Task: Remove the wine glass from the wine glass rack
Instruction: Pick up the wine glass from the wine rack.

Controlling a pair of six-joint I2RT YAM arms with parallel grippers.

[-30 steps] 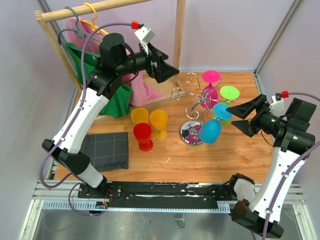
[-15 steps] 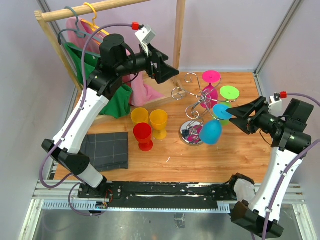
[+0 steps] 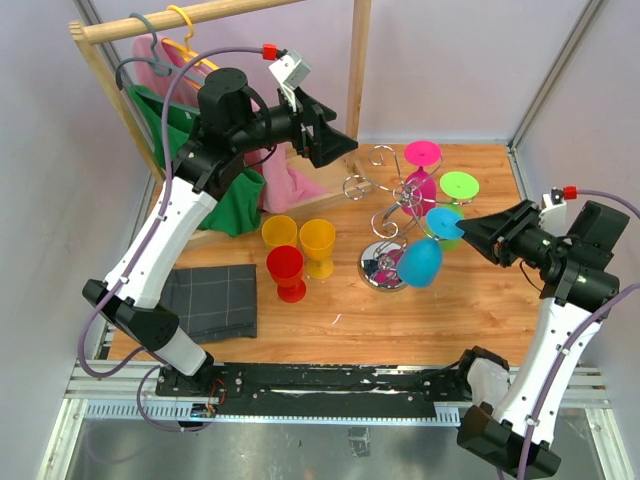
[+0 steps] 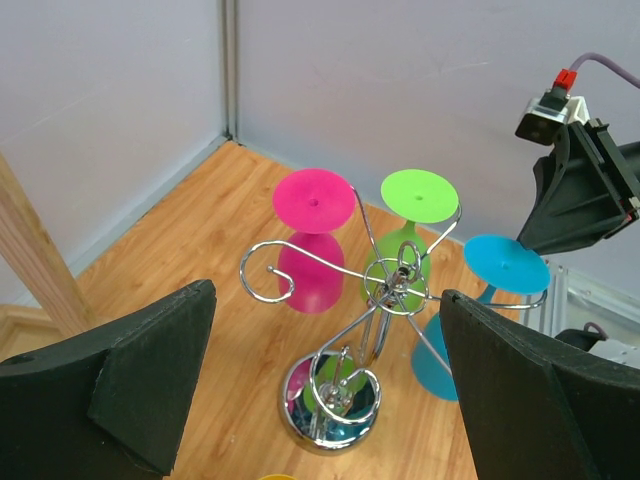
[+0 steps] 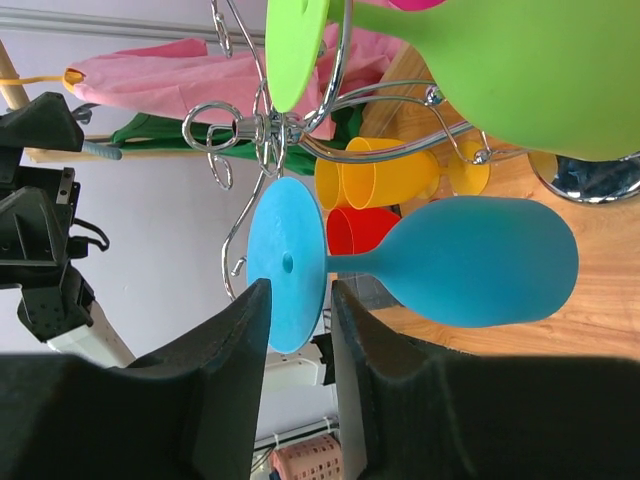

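The chrome wine glass rack stands at the middle right of the table; its mirrored base and curled arms show in the left wrist view. A blue wine glass hangs upside down from its near arm, with its foot uppermost. My right gripper reaches in from the right. Its jaws are narrowed on either side of the foot's rim, with a gap still showing. A pink glass and a green glass hang further back. My left gripper hovers wide open above and left of the rack, holding nothing.
Two yellow cups and a red cup stand left of the rack. A grey cloth lies at the near left. A wooden clothes rack with pink and green garments fills the back left.
My right gripper has stayed at the blue glass's foot, and its jaws have narrowed around it. The left arm has not moved.
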